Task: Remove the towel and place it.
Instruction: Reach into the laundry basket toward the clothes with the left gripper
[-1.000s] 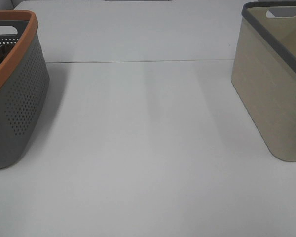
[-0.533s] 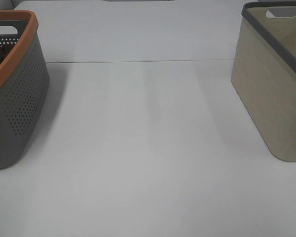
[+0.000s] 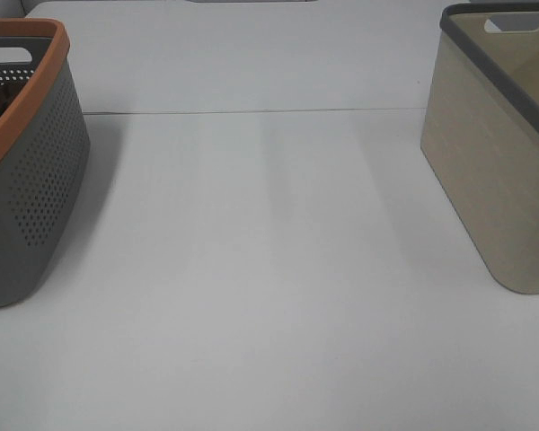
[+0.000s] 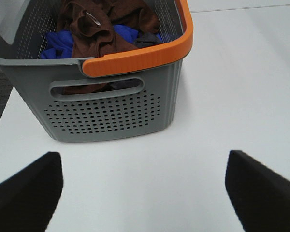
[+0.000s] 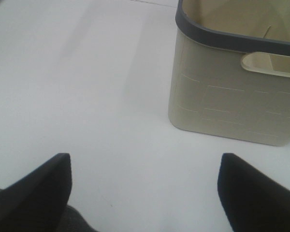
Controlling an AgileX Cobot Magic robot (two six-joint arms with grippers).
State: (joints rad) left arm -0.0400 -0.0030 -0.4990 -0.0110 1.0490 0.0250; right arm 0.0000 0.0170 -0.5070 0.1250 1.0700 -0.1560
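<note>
1. Hovering over the counter (image 4: 232, 96), my left pincer (image 4: 144, 191) stands spread wide, holding nothing; my right pincer (image 5: 144, 188) is likewise agape and empty.
2. Beyond the left one sits the grey basket (image 4: 106, 108), orange-rimmed.
3. Inside it the dark brown towel (image 4: 99, 29) lies crumpled on blue cloth (image 4: 58, 44).
4. I judge nothing done: grasping, lifting out and placing, perhaps in the beige basket (image 5: 222, 106), are all left to do.

My gripper (image 4: 142, 162) spread wide over table (image 4: 241, 72). Brown towel (image 4: 104, 41) on blue cloth (image 4: 62, 44), in gray basket (image 4: 106, 113) w/ orange rim (image 4: 135, 60).
</note>
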